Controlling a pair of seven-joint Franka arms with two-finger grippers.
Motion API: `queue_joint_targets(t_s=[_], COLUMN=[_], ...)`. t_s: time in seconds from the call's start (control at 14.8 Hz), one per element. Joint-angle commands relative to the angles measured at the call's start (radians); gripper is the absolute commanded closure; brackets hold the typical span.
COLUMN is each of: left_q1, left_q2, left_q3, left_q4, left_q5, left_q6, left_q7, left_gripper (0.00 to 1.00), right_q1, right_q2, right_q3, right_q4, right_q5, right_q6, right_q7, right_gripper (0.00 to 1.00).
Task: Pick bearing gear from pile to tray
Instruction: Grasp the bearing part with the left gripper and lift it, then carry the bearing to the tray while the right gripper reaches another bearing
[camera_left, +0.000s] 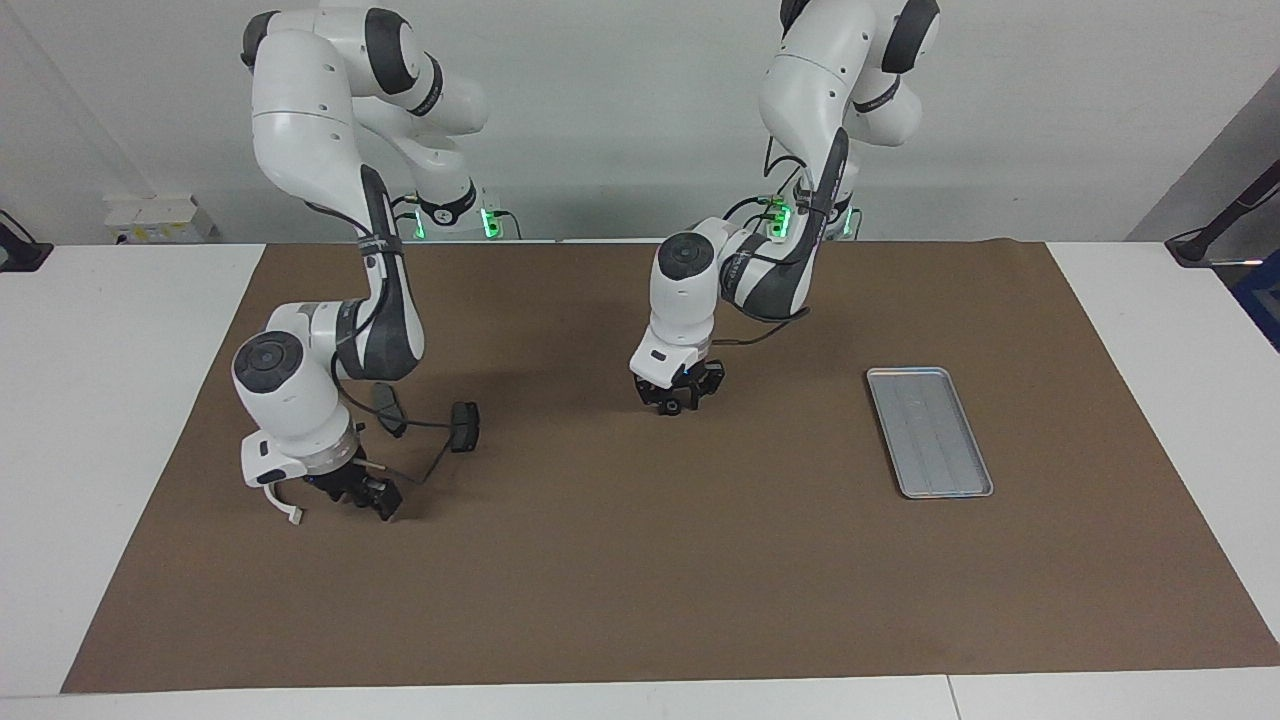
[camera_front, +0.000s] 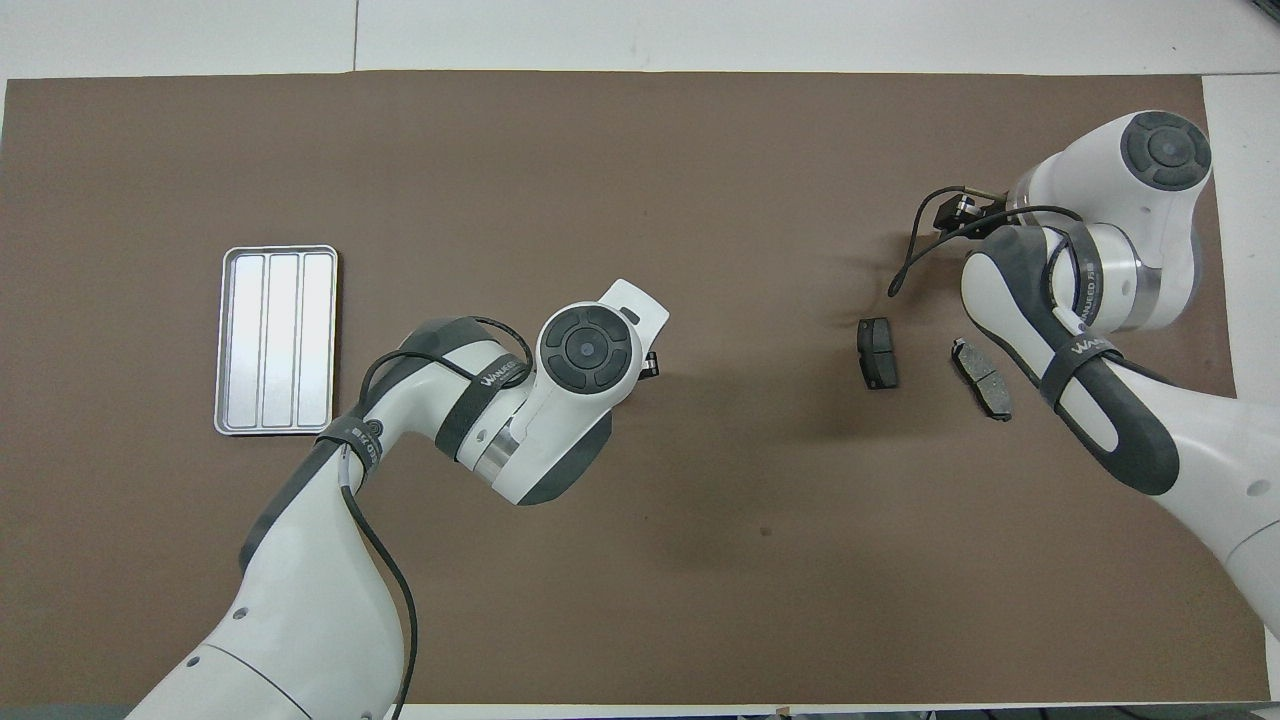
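Left gripper (camera_left: 680, 398) hangs low over the middle of the brown mat (camera_left: 640, 580); its fingers look drawn in on a small black round thing at the tips, which I take for the gear (camera_left: 675, 407); whether that gear is clear of the mat or just touching it, I cannot tell.

Tray (camera_front: 278, 340) sits empty at nine o'clock on the mat in the overhead view, well apart from the left gripper and straight along at nine o'clock from it; nothing lies between the two.

So the step in hand, by my reading, is the pick itself, with the carry not yet begun. The next move calls for a clean lift, a level sweep toward nine o'clock in the overhead view, a stop over the tray's ridged floor, then a low release so that a round part does not roll over the rim.

Right gripper (camera_left: 368, 494) waits low over the mat out at three o'clock in that same view, beside a white curved piece (camera_left: 283, 507); whether it grips anything I cannot tell. Two dark brake pads (camera_front: 878, 352) (camera_front: 982, 378) lie flat close by it, untouched.
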Motion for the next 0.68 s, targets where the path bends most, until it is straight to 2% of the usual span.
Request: queue_joint_targets(t_s=[0.0,0.14,0.41,0.47,0.61], left_q1=[-0.003,-0.001,0.051,0.072,0.146], left_q2=[-0.013,-0.01,0.019,0.011,-0.068], left_q3=[0.015,0.029,0.033,0.03,0.024], left_q4=[0.021,0.066,0.247,0.268,0.263], left_q5=[0.03,0.038,0.052,0.05,0.038], left_q6=[-0.044,-0.081,-0.242,-0.271,-0.355], left_q7=[-0.016,-0.007,0.054,0.077,0.164], left_gripper=[1.0,1.0,1.0,1.0,1.0], right_q1=[-0.009,-0.009,-0.013,-0.013,-0.013], right_q2=[0.007,0.007,0.007,0.007,0.007], right_q3=[0.009,0.009,0.009,0.009,0.009], right_q4=[0.0,0.0,-0.006,-0.007,-0.007], right_q5=[0.014,0.014,0.014,0.014,0.014], right_q6=[0.027,0.028,0.042,0.044,0.044], right_q7=[0.012,0.012,0.009,0.007,0.007], right_gripper=[0.2,0.26,0.41,0.48,0.68])
